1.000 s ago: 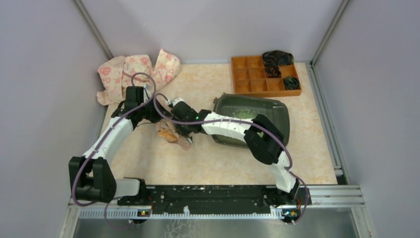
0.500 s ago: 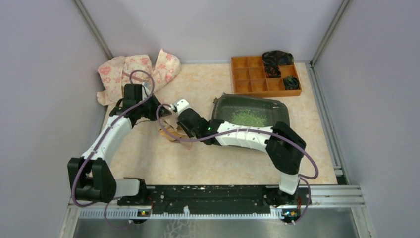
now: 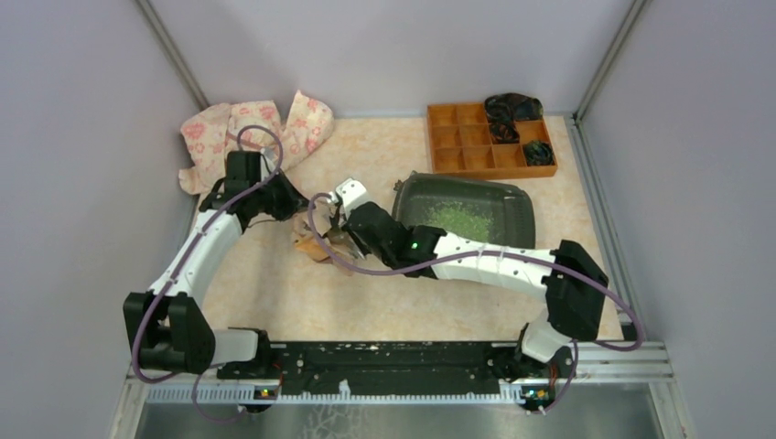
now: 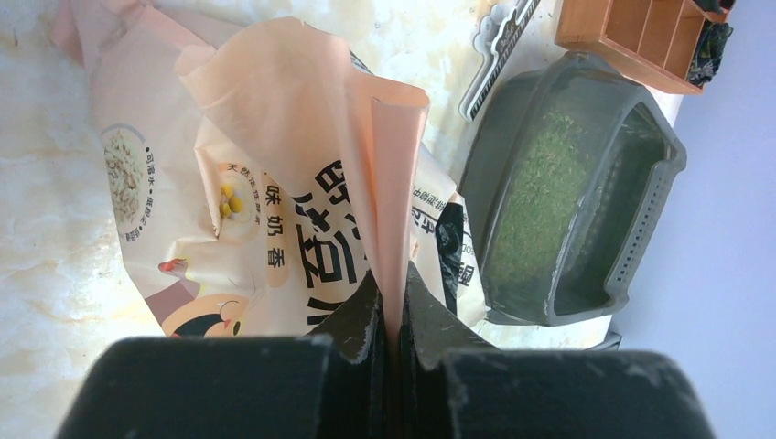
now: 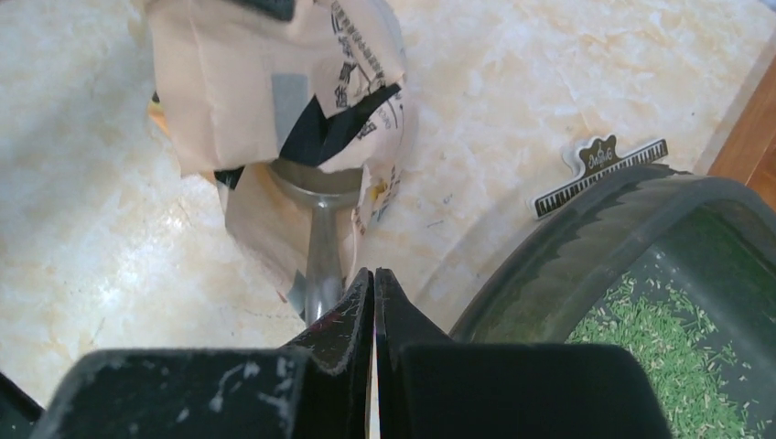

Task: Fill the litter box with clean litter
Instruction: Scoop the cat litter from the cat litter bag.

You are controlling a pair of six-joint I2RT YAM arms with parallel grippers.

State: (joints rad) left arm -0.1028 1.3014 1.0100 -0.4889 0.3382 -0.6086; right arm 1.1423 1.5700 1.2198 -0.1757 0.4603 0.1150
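**Bag pinched at the fold, scoop in its mouth, box part-filled**

We see the left gripper (image 4: 389, 306) clamped on a folded edge of the peach paper bag (image 4: 274, 183), jaws pressed tight w/ the thin sheet between them. The bag is crumpled and matte, printed w/ characters & cartoon pics. It lies on the marble-look table (image 3: 274, 293) just left of the litter box (image 3: 522, 208).

The right gripper (image 5: 373, 288) is closed, fingers flat against each other w/ nothing seen between. Just beside it, on the left in the wrist view, runs the shiny metal handle of a scoop (image 5: 320, 238), its round bowl tucked into the bag's torn mouth. The handle's near end slips behind a finger, so we can't tell if they touch.

The litter box is a dark, shallow plastic tray w/ rounded corners & a glossy rim. It sits right of centre on the table, nearer the arms than the orange organiser tray (image 3: 476, 170). The clean litter (image 3: 456, 218), fine light-green grains, lies as a loose patch on the box floor, w/ bare dark plastic around it.

A flat, ruler-shaped clip (image 5: 599, 166) lies on the table just outside the box rim. A pink floral cloth (image 3: 247, 128) is bunched in the far left corner.
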